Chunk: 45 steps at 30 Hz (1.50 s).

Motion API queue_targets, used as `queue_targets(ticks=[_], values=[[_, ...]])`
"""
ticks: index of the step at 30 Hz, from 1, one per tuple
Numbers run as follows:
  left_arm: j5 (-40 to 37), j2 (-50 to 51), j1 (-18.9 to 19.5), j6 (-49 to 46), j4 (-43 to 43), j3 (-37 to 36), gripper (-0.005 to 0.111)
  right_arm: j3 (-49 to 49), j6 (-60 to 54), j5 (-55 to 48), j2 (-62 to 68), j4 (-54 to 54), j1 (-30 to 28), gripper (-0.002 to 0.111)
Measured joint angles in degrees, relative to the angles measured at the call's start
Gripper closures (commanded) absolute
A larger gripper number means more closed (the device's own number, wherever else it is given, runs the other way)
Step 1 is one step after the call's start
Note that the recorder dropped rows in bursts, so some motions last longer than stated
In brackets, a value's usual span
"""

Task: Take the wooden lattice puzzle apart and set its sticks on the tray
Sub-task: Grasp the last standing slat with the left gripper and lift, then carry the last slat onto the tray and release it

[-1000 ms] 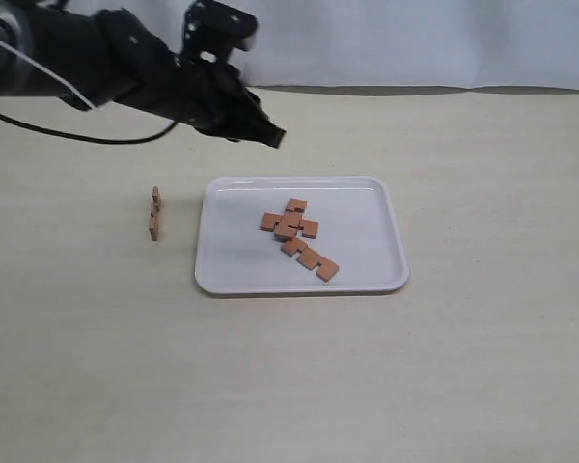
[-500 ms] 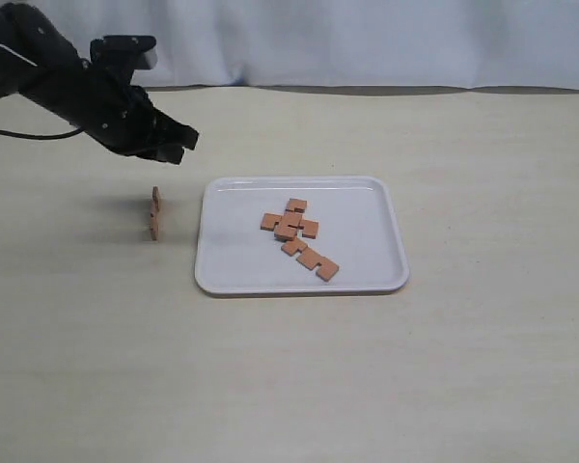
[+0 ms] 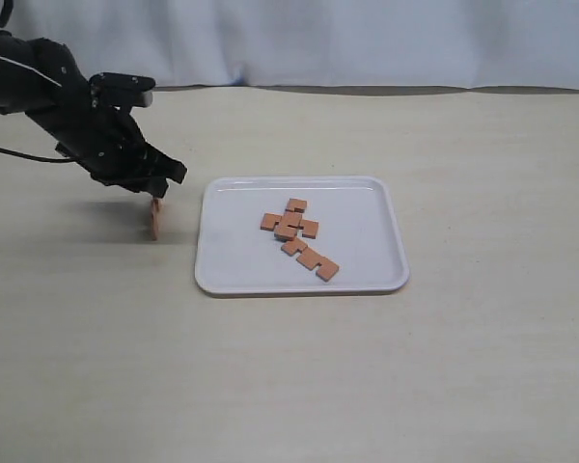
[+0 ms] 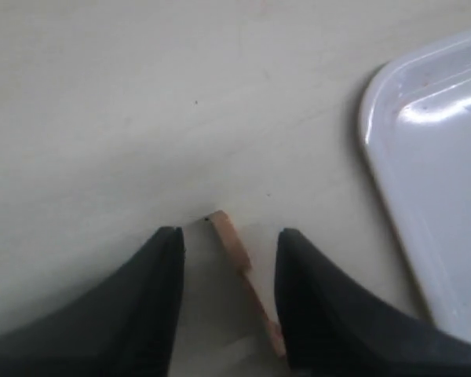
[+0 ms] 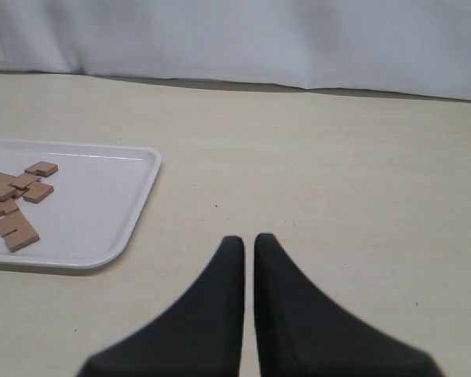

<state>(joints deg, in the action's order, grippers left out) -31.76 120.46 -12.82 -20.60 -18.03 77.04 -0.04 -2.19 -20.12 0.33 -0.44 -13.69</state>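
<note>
Your left jaws stand released, one on each side of the lone stick (image 4: 239,259) without pinching it. The lone stick seems to stand on edge on the surface (image 3: 96,338), just left of the tray (image 3: 372,207), so straddling it sets up the pinch. The other sticks (image 3: 297,238) already lie on the tray. Your right jaws are clenched on nothing, well apart from the tray.

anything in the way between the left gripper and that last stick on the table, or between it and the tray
Nothing visible. The left gripper hangs open over the stick, and only bare table lies between the stick and the tray.
</note>
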Motion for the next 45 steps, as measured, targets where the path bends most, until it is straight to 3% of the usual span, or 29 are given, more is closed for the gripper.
queue_targets(ticks=[7,9,11,26,30,34,40,45], values=[[0.1,1.9,0.0,0.8,-1.7,0.0,0.067,0.0,0.0,0.0,0.0,0.0,0.0,0.104],[0.1,2.4,0.0,0.8,-1.7,0.0,0.083,0.0,0.0,0.0,0.0,0.0,0.0,0.104],[0.1,3.0,0.0,0.8,-1.7,0.0,0.107,0.0,0.0,0.0,0.0,0.0,0.0,0.104],[-1.6,-1.2,-1.4,-2.0,-2.6,2.1,0.107,0.0,0.0,0.0,0.0,0.0,0.0,0.104],[0.0,-1.6,-6.0,-13.1,-9.9,2.4,0.107,0.0,0.0,0.0,0.0,0.0,0.0,0.104],[5.1,-1.6,-13.1,-26.1,-16.8,2.4,0.107,0.0,0.0,0.0,0.0,0.0,0.0,0.104],[17.5,0.1,-22.5,-32.1,-18.2,2.4,0.107,0.0,0.0,0.0,0.0,0.0,0.0,0.104],[24.0,2.6,-27.0,-34.9,-18.2,2.4,0.106,0.0,0.0,0.0,0.0,0.0,0.0,0.104]])
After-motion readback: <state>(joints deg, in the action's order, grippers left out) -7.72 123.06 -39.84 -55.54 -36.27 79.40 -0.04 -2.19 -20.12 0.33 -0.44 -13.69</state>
